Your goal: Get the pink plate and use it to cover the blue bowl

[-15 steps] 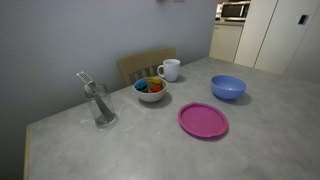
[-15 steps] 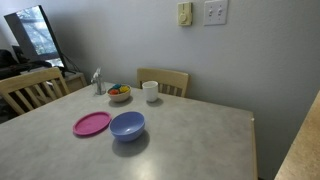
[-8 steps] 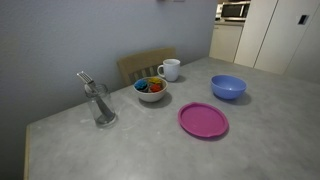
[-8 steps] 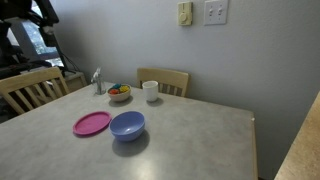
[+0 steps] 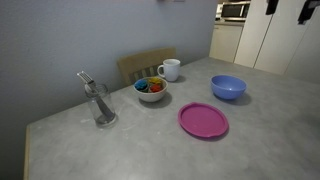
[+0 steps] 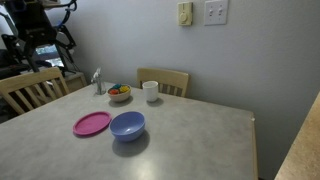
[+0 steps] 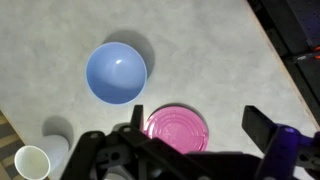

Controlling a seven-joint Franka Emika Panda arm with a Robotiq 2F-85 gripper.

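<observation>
So the flat round magenta-pink plastic plate (image 5: 203, 121) is lying flat on the grey speckled table (image 5: 120, 150). It's just beside the plain round periwinkle-blue plastic bowl (image 5: 228, 87), close but not touching. The blue bowl is uncovered and sits open side up.

The hand (image 7: 195, 122) hangs high above both, fingers spread wide and gripping nothing. The wrist view looks straight down on plate and bowl.

Other stuff on the table:
- a white bowl with colourful bits inside (image 5: 151, 90)
- a white mug (image 5: 170, 69) just behind that bowl
- a clear glass holding metal utensils (image 5: 98, 104), further along by the wall

All three sit well apart from the plate. A wooden chair (image 5: 145, 64) is pushed in behind the mug. Between plate and blue bowl it's just bare table.
</observation>
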